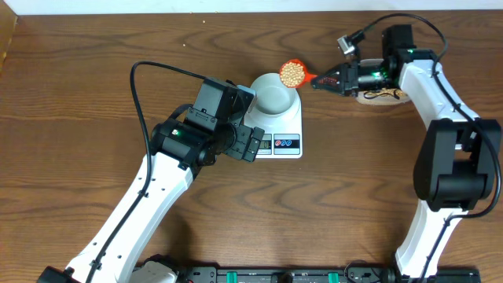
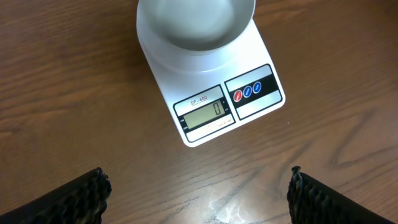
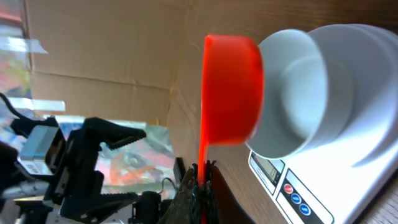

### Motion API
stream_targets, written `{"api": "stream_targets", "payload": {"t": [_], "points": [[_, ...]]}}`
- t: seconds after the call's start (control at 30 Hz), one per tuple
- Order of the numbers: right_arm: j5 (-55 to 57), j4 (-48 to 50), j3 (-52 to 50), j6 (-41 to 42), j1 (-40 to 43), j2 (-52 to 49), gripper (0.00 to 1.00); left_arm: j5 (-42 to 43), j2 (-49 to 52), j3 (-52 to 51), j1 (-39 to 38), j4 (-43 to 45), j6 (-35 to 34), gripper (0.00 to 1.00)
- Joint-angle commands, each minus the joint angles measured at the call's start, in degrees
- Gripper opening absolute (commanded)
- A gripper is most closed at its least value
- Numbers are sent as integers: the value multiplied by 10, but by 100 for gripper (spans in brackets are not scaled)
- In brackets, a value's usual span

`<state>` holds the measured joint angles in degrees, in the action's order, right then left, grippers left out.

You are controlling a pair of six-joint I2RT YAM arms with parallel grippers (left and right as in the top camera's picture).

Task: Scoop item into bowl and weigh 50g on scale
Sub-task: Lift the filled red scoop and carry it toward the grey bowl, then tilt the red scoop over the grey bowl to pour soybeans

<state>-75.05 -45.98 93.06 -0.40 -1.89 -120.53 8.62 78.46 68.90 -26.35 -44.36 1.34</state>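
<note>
R gripper (image 1: pixel 321 79) is clamped on the handle of an orange scoop (image 1: pixel 309 77) heaped w/ tan beads (image 1: pixel 292 73), at the bowl's (image 1: pixel 275 96) back-right rim. Bowl sits on the scale (image 1: pixel 289 126), mid bench (image 1: pixel 94 94) nearer the back edge, display (image 2: pixel 207 111) reading 0. L gripper (image 2: pixel 198 176) hangs spread wide, gripping nothing, just front-left of the scale.

The overhead camera looks straight down on the table (image 1: pixel 78 71) from well above, taking in the whole scene. The left wrist camera looks down closely on the scale (image 2: pixel 208 112) and bowl (image 2: pixel 196 28). The right wrist camera, rolled sideways, peers along the red scoop (image 3: pixel 230 87) at close range. All three share scale and bowl.
</note>
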Motion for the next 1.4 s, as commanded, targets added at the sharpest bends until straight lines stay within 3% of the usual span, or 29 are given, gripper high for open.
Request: {"api": "stream_targets", "payload": {"t": [0.0, 0.7, 1.37], "points": [[14, 1, 18, 6, -21, 33, 1, -5, 2, -4, 3, 0, 1, 93], [193, -7, 18, 5, -90, 68, 1, -5, 2, -4, 3, 0, 1, 93], [242, -2, 26, 3, -116, 68, 1, -5, 2, -4, 3, 0, 1, 93]]}}
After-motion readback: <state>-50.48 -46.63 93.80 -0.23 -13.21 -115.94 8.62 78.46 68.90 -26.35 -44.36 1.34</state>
